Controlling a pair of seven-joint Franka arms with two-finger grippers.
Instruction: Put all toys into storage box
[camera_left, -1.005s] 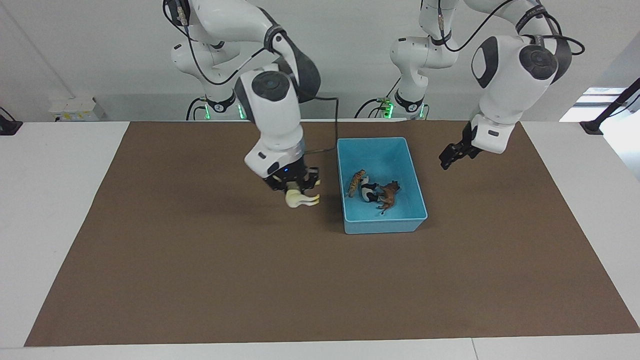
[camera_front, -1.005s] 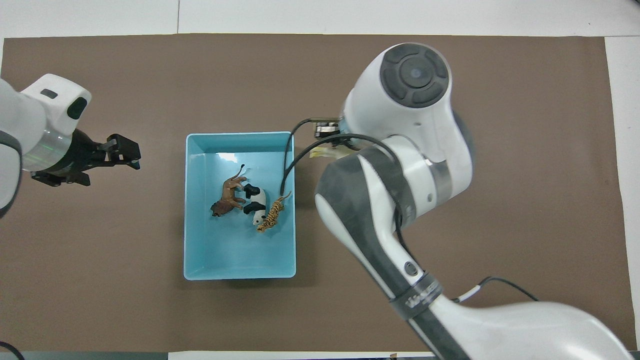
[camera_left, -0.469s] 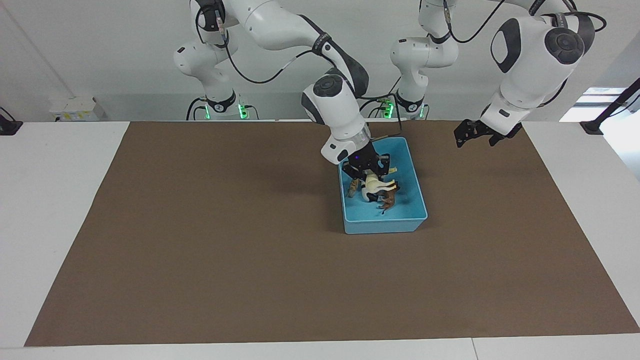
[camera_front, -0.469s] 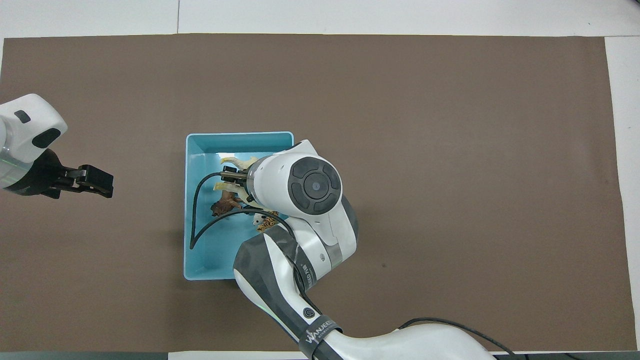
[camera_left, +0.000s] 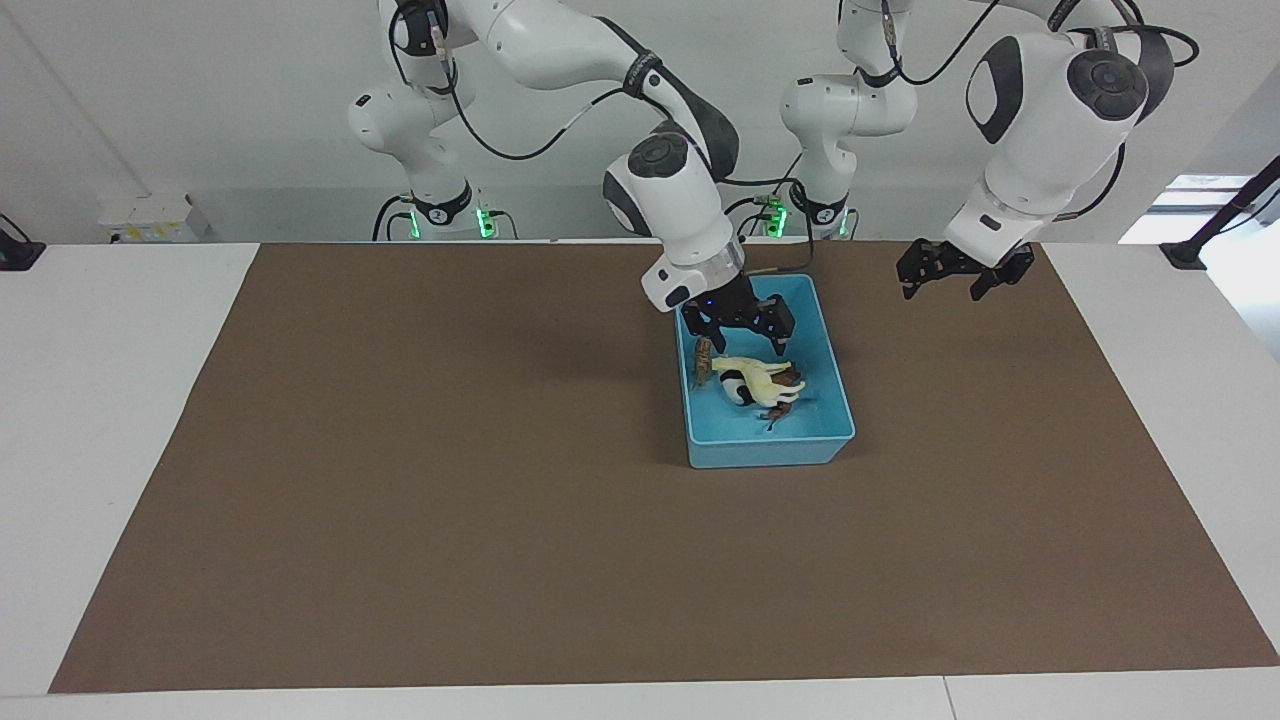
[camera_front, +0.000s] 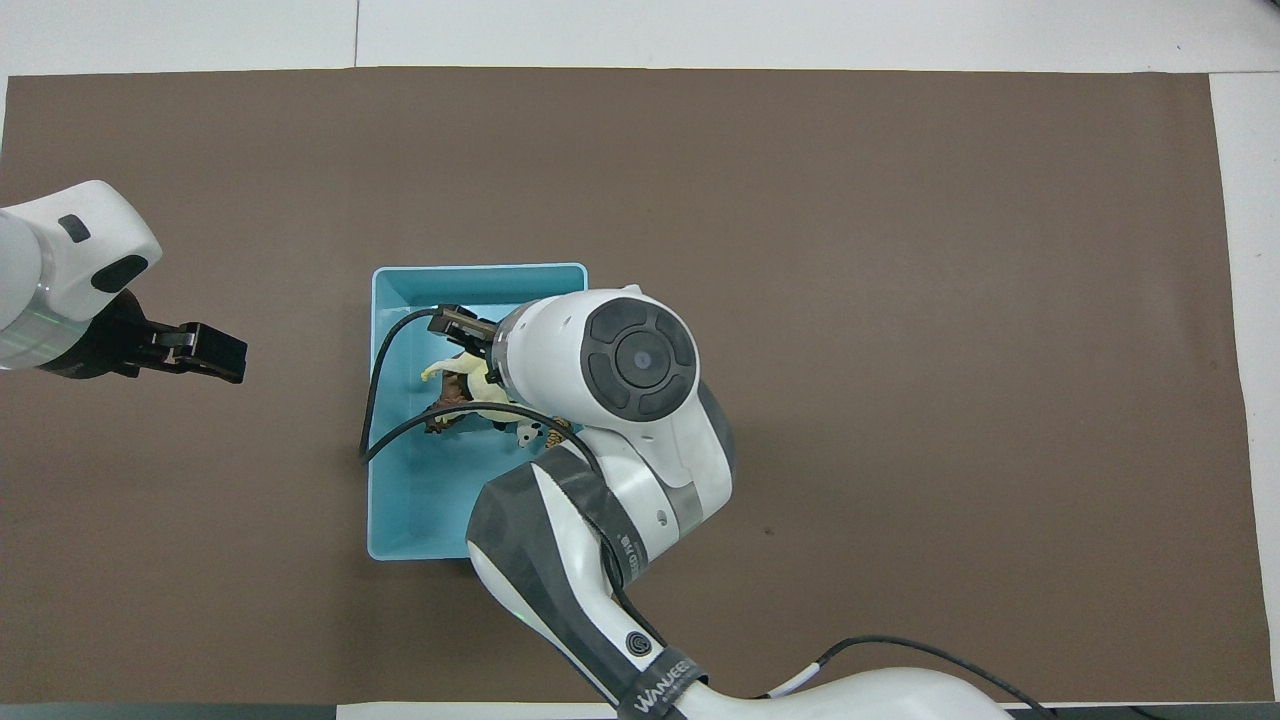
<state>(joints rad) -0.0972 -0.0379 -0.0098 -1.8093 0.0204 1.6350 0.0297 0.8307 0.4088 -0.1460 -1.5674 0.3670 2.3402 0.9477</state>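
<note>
1. My right gripper (camera_left: 743, 330) hangs over the blue box (camera_left: 835, 395), jaws spread and gripping nothing.
2. Just under it the smooth cream horse (camera_left: 755, 378) lies on its side across the panda (camera_left: 735, 392) and the shaggy brown animal (camera_left: 785, 400); the striped tiger (camera_left: 703, 360) leans at the box wall.
3. The box is glossy plastic with rounded corners, on the matte brown mat (camera_left: 400, 480) near its robot-side edge.
4. My left gripper (camera_left: 950, 275) waits over the mat, jaws spread.
</note>
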